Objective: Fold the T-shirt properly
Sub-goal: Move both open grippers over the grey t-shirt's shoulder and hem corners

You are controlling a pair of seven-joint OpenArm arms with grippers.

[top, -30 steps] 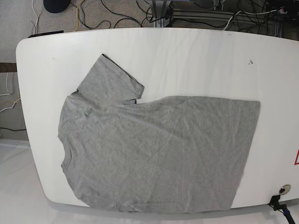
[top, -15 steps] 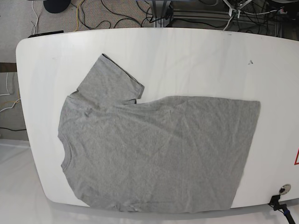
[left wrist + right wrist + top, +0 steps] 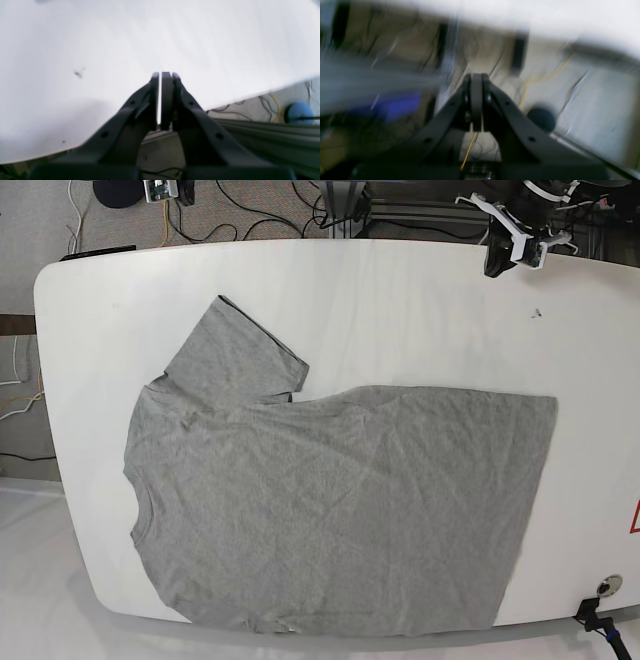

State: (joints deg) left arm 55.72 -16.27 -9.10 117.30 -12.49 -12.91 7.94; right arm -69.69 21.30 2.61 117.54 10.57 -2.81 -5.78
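The heather-grey T-shirt [image 3: 330,510] lies flat on the white table [image 3: 400,310], neck to the left, one sleeve [image 3: 235,355] spread toward the upper left. Its near edge reaches the table's front rim. My left gripper [image 3: 494,264] hangs over the far right edge of the table, well away from the shirt. In the left wrist view the left gripper [image 3: 162,75] is shut and empty above bare table. Only a bit of my right arm [image 3: 163,190] shows at the top left. The right wrist view is blurred, with the right gripper [image 3: 476,76] shut and empty over the floor.
A small dark mark [image 3: 536,311] sits on the table near the left gripper. Cables [image 3: 250,205] and a dark round object [image 3: 120,190] lie on the floor behind the table. A metal fitting [image 3: 608,586] sits at the front right corner.
Both arms have come into the base view at the far edge, the left at the top right and the right at the top left. The T-shirt has not moved.
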